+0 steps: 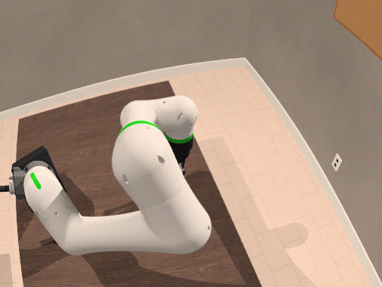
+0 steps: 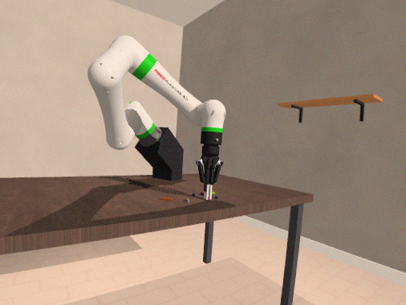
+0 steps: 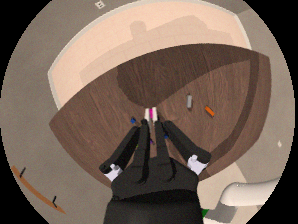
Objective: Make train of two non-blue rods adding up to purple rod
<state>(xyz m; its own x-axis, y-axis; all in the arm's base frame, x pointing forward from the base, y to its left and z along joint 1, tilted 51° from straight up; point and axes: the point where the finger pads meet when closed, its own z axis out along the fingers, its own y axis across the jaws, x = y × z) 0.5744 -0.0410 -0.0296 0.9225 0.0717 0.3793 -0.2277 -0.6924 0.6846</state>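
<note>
My gripper (image 2: 208,195) stands upright with its fingertips down at the table top, near the table's right part. It is shut on a small magenta rod (image 3: 154,115) that shows between the fingertips in the wrist view. An orange rod (image 2: 168,198) and a short grey rod (image 2: 187,200) lie on the table to the left of the gripper; they also show in the wrist view, the grey rod (image 3: 189,100) and the orange rod (image 3: 209,111). A blue rod (image 3: 133,120) lies close beside the fingers. Small lime and purple bits show around the fingertips, too small to tell apart. In the top view the arm hides the rods.
The robot's black base (image 2: 162,154) stands at the back of the table. The table's right edge (image 2: 305,195) is some way from the gripper. A wall shelf (image 2: 330,101) hangs well off to the right.
</note>
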